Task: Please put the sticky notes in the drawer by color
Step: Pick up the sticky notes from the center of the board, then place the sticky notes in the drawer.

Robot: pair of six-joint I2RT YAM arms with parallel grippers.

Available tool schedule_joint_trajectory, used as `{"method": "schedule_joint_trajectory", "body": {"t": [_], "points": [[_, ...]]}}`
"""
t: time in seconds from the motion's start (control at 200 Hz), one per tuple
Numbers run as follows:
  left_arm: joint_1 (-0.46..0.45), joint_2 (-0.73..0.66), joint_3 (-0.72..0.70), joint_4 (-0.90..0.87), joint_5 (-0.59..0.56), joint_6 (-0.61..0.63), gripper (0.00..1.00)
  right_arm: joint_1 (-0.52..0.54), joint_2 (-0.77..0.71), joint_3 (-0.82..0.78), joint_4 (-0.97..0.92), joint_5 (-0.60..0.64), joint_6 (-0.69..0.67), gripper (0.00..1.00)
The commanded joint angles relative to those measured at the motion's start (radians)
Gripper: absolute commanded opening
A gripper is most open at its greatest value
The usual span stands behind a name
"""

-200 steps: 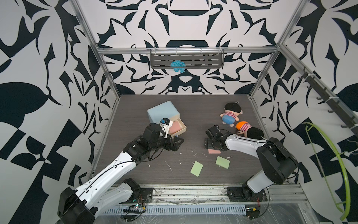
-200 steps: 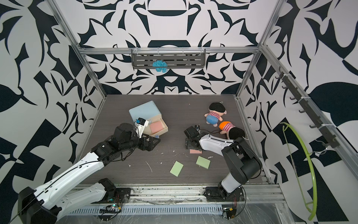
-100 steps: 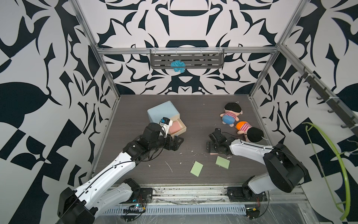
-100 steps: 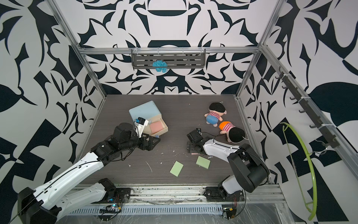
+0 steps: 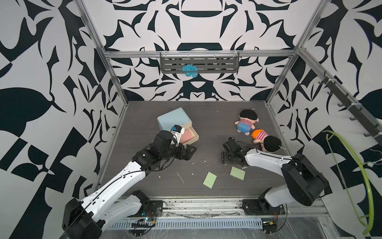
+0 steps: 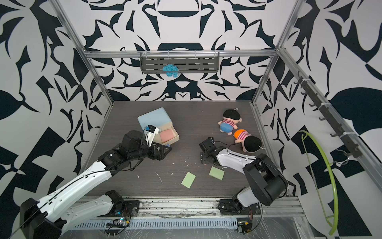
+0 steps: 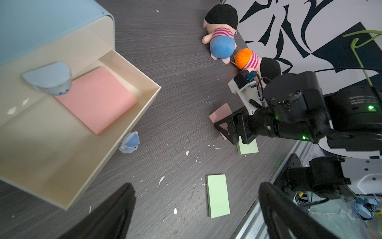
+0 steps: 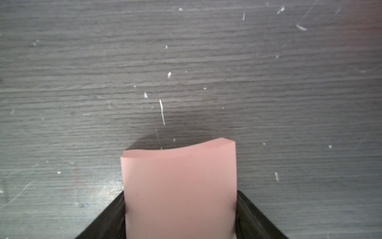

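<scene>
Tabletop of dark wood grain fills both top views, with a pale blue chest toward the back on the left; its open drawer juts toward the front, and a pink pad lies flat inside; the left gripper hovers just in front of that drawer, jaws spread wide and empty; the right gripper is down at the table near the middle, and from up here I cannot see what it has; a green pad lies near the front edge, a second green pad just beside the right arm; two plush dolls lie at the back right.

From the left wrist, the left gripper's fingers stand far apart with nothing between them; a loose pink pad pokes out from under the right gripper, well apart from the open drawer.

From the right wrist, the loose pink pad sits between two black fingers, both side edges pressed against them, the sheet bowed; the jaws pinch it at pad width, low over the table.
</scene>
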Motion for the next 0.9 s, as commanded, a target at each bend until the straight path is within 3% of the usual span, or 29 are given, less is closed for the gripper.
{"method": "schedule_joint_trajectory", "body": {"t": [0.0, 0.205, 0.44, 0.67, 0.895], "points": [[-0.002, -0.010, 0.029, -0.002, 0.005, -0.007, 0.99, 0.004, -0.010, -0.020, -0.106, 0.004, -0.025, 0.78], [-0.002, -0.030, 0.033, -0.022, -0.025, -0.001, 0.99, 0.013, -0.062, 0.021, -0.119, -0.014, -0.048, 0.78], [0.014, -0.061, 0.050, -0.128, -0.212, -0.064, 0.99, 0.066, -0.091, 0.133, -0.135, -0.012, -0.068, 0.78], [0.130, -0.117, 0.024, -0.167, -0.208, -0.153, 0.99, 0.137, -0.044, 0.306, -0.116, -0.014, -0.118, 0.78], [0.206, -0.163, 0.025, -0.225, -0.185, -0.156, 0.99, 0.228, 0.095, 0.539, -0.039, -0.010, -0.223, 0.78]]}}
